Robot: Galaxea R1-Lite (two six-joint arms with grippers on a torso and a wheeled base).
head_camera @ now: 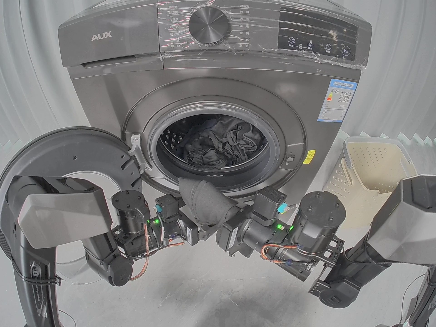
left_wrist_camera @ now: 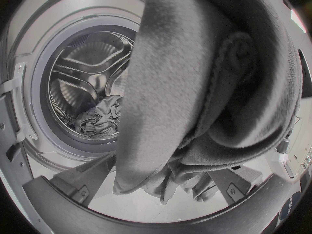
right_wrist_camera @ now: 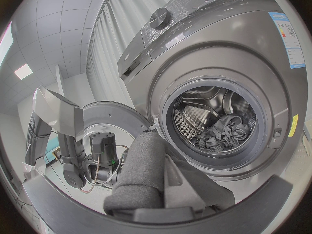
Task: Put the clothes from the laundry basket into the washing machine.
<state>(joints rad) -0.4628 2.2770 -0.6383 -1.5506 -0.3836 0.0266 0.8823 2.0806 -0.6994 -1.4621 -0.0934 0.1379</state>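
Soft grey garment [head_camera: 204,203] at 6 o'clock of the drum [head_camera: 170,137]
The right hand [head_camera: 219,222] clamps its bunch; the left hand [head_camera: 200,230] is open, not gripping. Likely limp, light: hold the thick fold

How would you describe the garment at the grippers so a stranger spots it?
Find the grey washing machine, door open. Below its opening, a garment bunches between the left gripper and right gripper. Unlike the thin dark clothes inside, it is thick, fuzzy grey.

Black arms [head_camera: 129,210], grey covers [head_camera: 63,212], orange braided cables [head_camera: 146,250].
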